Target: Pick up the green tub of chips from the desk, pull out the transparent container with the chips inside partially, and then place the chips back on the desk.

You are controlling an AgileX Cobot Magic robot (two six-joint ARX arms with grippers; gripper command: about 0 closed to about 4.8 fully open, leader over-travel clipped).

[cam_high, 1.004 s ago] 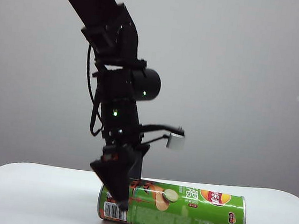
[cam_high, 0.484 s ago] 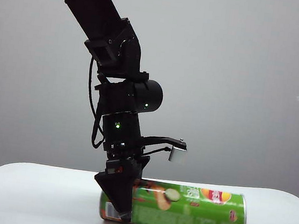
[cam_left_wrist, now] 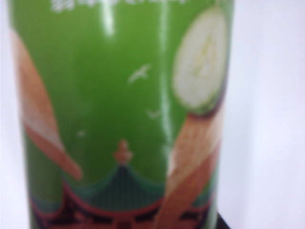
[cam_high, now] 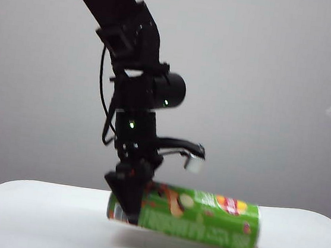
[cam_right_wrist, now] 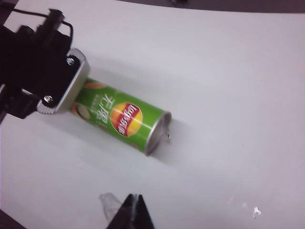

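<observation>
Green tub of chips (cam_high: 193, 218): bright green, red-yellow logo, silver rim. Clamped at left end by left gripper (cam_high: 127, 206), tilted just above desk (cam_high: 35, 217). Right gripper (cam_right_wrist: 133, 210) closed, empty, high right.

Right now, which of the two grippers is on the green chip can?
The left gripper, clamped around the green tub of chips near its barcode end, lifting it off the desk. The right gripper is shut, empty and well clear.

Can: the green tub of chips (cam_left_wrist: 119, 95) fills the view, very close.
Pictures: white round slice, orange chips.
Side: white desk (cam_left_wrist: 267, 119).
</observation>
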